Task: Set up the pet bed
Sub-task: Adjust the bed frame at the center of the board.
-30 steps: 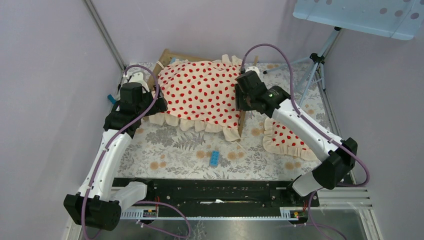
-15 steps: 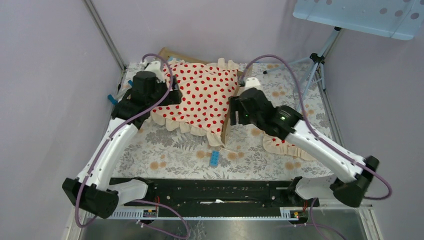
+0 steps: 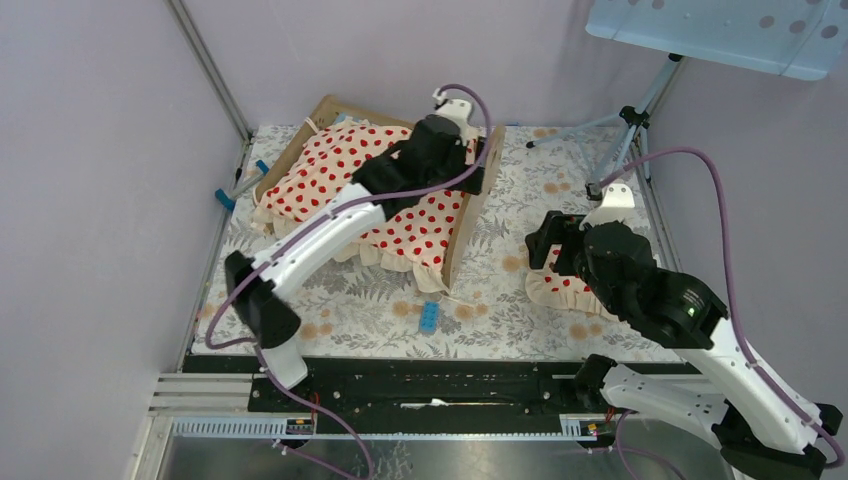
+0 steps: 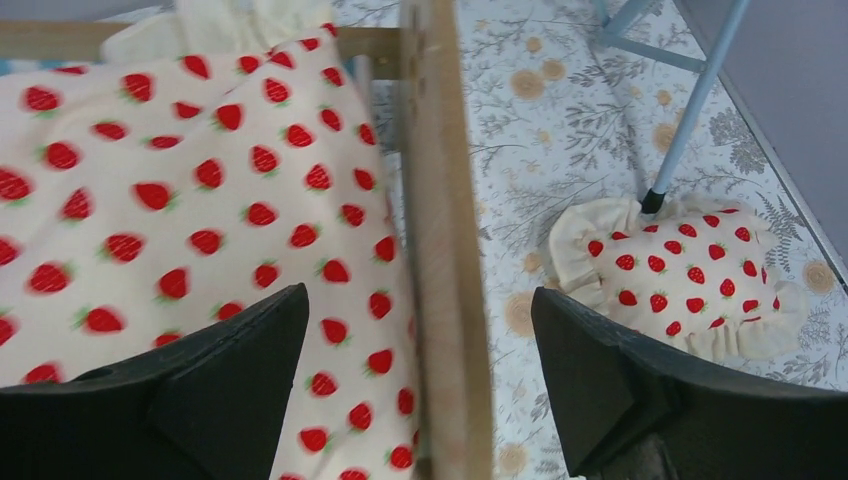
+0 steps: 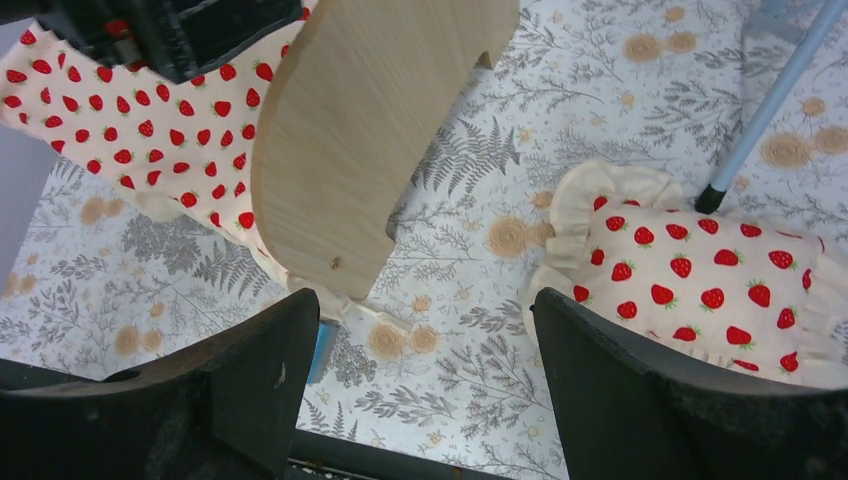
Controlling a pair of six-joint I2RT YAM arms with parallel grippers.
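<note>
— Left claw (image 4: 415, 330) first: how does it stand?

— Spread wide, pinching nothing. Its two black fingers (image 4: 230, 380) straddle the rounded light-wood end board (image 4: 440, 250) of the small light-wood pet bed (image 3: 345, 107). One finger is over the bedding and one outside, with a gap on each side of the wood.

— Why there?

— My guess is that it is lined up to take that board, or to tidy the cream ruffled blanket with red strawberry dots (image 3: 325, 170). That blanket covers the bed and spills its frill over the near rail. The mattress is hidden beneath it.

— Where is the bed?

— On the grey floral tablecloth (image 3: 340, 290), toward the far left corner, set at an angle.

— And the right claw (image 5: 425, 310)?

— Also spread and empty, hovering above the cloth between the end board and the small ruffled red-dotted pillow (image 5: 700, 270). The pillow lies flat to the right, apart from the bed. It looks like the piece not yet placed, so that claw seems poised for it.

— Room to move?

— Open cloth lies between board and pillow. The pale blue tripod leg (image 5: 770, 100) plants its foot just beside the pillow's far edge, so a descent should favour the near frill. A small blue toy brick (image 3: 429, 316) sits near the bed's near corner, apart from the pillow. The left arm lies across the blanket, so I judge the pillow cannot go onto the bed before that arm clears.
</note>
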